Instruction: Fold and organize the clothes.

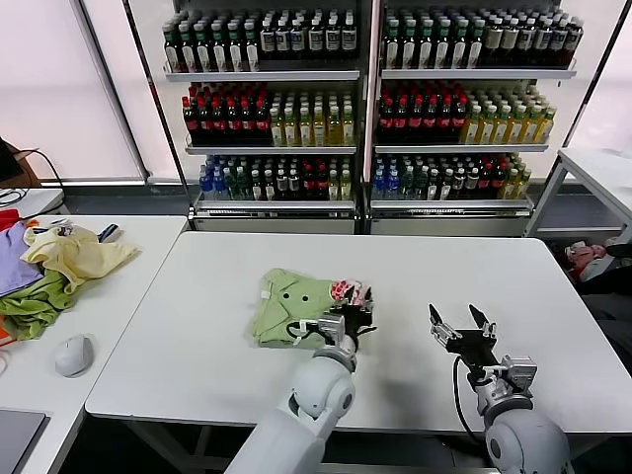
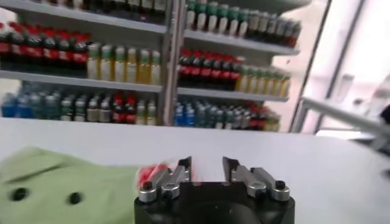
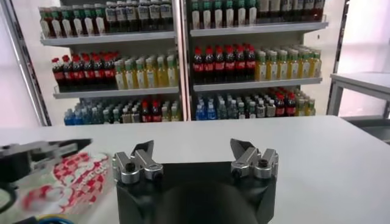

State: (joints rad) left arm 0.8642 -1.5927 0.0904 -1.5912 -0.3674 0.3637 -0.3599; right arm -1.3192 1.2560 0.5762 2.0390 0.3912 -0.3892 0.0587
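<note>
The light sage-green shirt (image 1: 291,304) lies folded into a compact bundle at the middle of the white table (image 1: 494,267), its red-and-white print (image 1: 346,289) showing at the right end. My left gripper (image 1: 357,310) sits at that right end, just beside the print, open with only bare table between its fingers. The left wrist view shows the shirt (image 2: 55,182) off to one side of the left gripper (image 2: 207,164). My right gripper (image 1: 458,318) hovers open over the table to the right of the shirt, holding nothing. The right wrist view shows the right gripper (image 3: 192,149) and the print (image 3: 73,179).
A side table on the left carries a pale yellow garment (image 1: 79,255), a darker green one (image 1: 35,306), a purple one (image 1: 12,262) and a mouse (image 1: 74,354). Bottle shelves (image 1: 365,109) stand behind the table. Another table (image 1: 602,168) is at the far right.
</note>
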